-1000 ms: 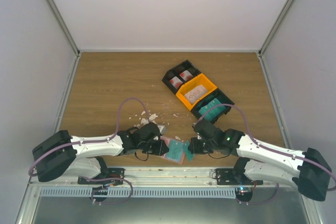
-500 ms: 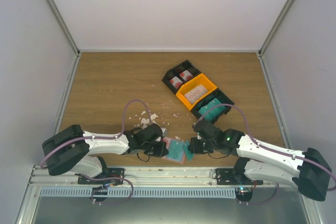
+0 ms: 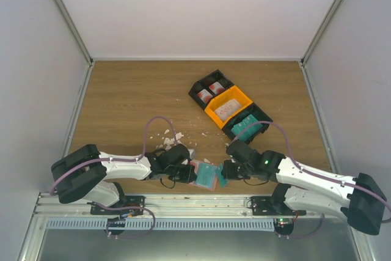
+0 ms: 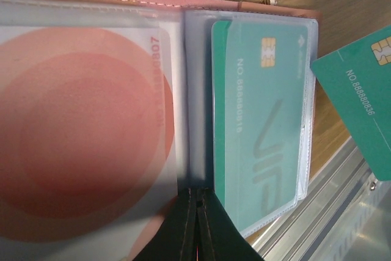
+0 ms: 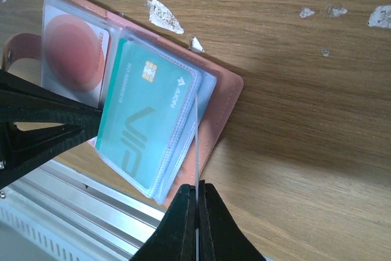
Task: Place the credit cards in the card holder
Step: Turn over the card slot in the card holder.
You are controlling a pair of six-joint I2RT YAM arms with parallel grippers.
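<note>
The wooden tabletop (image 3: pixel 122 102) is carrying everything, with both arms reaching in low along its near edge. The left arm (image 3: pixel 116 168) is coming in from the left and the right arm (image 3: pixel 311 178) from the right, their ends nearly meeting at the middle. Further back and to the right, a row of black and orange bins (image 3: pixel 229 107) is sitting at a slant, with red-and-white and teal cards lying in its compartments.

The pink card holder (image 5: pixel 217 111) is lying open and flat near the tabletop's front edge, between the two arms, showing clear plastic sleeves. A white card (image 4: pixel 79 126) with a big red circle is sitting in the left sleeve, and a sleeved teal card (image 4: pixel 263 120) is filling the right one.

The left pincer (image 4: pixel 195 197) is pinching together on the card holder's near edge, at the fold between the two sleeves. The right pincer (image 5: pixel 197 191) is clamping a loose teal card (image 4: pixel 357 99) edge-on, holding it just beside the card holder's right side.

White crumbs (image 3: pixel 173 136) are lying scattered just behind the card holder.
</note>
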